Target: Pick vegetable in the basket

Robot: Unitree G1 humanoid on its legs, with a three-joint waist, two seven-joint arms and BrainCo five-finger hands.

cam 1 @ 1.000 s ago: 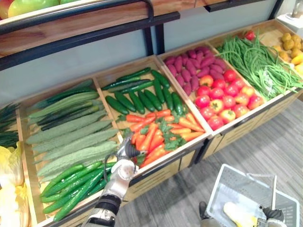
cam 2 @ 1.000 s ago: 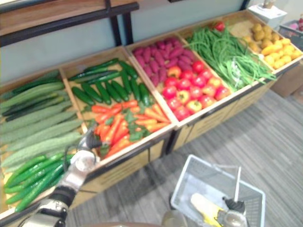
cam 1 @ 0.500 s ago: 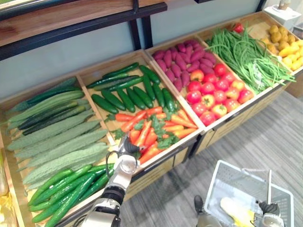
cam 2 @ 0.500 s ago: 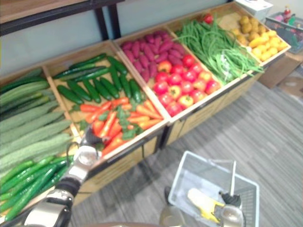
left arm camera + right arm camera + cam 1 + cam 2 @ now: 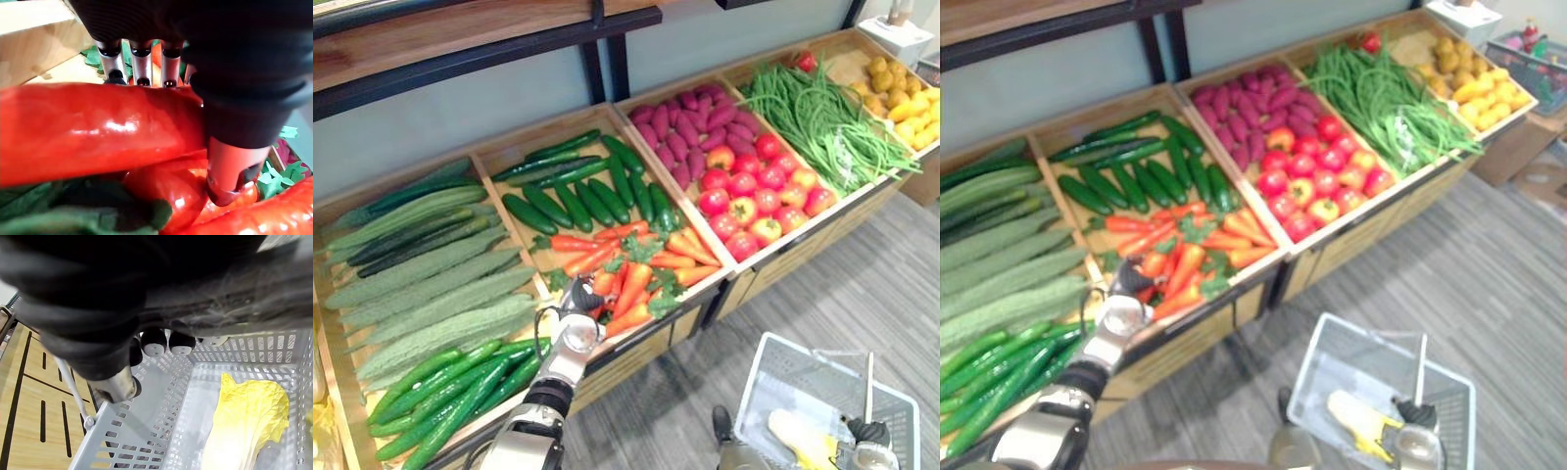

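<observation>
- Presently the left hand sits at the near-left corner of the carrot crate, with fingers and thumb closing on a carrot.
- The carrot lies across the palm, its long axis crosswise to the fingers; which end is the tip cannot be told.
- Right hand curls round the basket handle; a yellow cabbage lies inside.

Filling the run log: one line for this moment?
left hand closing on glossy orange carrot in wooden crate | right hand shut on handle of grey mesh basket | inside: yellow leafy cabbage
</observation>
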